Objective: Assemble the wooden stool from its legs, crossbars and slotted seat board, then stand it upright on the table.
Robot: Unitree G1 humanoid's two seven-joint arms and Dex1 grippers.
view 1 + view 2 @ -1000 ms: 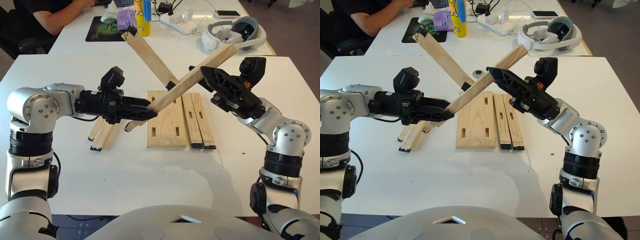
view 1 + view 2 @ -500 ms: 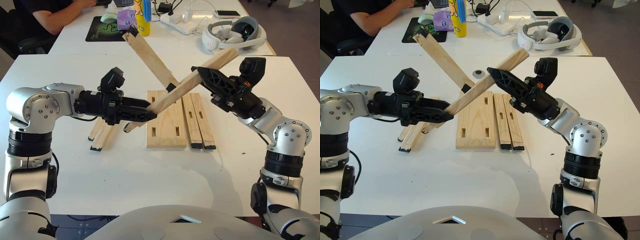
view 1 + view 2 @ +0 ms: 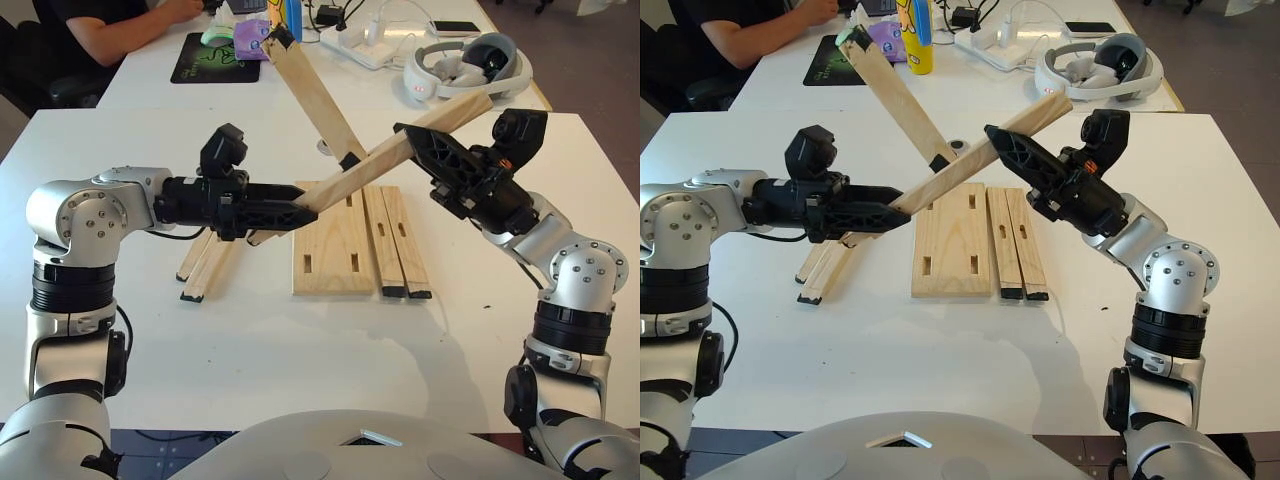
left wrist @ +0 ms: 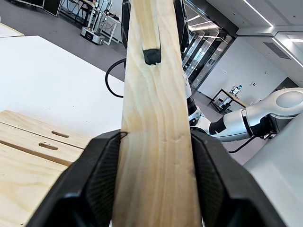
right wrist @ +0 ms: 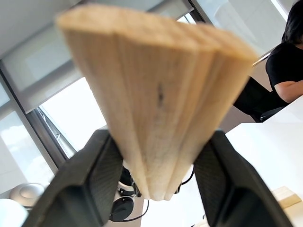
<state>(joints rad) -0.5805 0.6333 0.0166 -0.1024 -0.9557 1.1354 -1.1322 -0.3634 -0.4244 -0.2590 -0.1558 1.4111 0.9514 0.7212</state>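
A long wooden leg [image 3: 385, 158] hangs slanted above the table, held at both ends. My left gripper [image 3: 297, 205] is shut on its lower end, the black fingers [image 4: 102, 179] clamping the wood [image 4: 154, 142]. My right gripper [image 3: 412, 142] is shut on its upper part, near the end [image 5: 156, 90]. A second wooden piece [image 3: 312, 95] rises from the leg's middle and leans toward the back left, its dark lower end at the leg. The slotted seat board [image 3: 330, 245] lies flat below them, with two slotted slats [image 3: 395, 240] beside it.
Loose wooden sticks [image 3: 205, 265] lie under my left arm. A small round object [image 3: 325, 147] sits behind the board. The far table holds a headset [image 3: 465, 65], a power strip [image 3: 360, 45] and a mouse pad [image 3: 205, 55]. The white table front [image 3: 320, 350] is bare.
Both grippers have stayed at about the same height. The rising piece's top has swung up and to the right, and the right gripper has barely moved.
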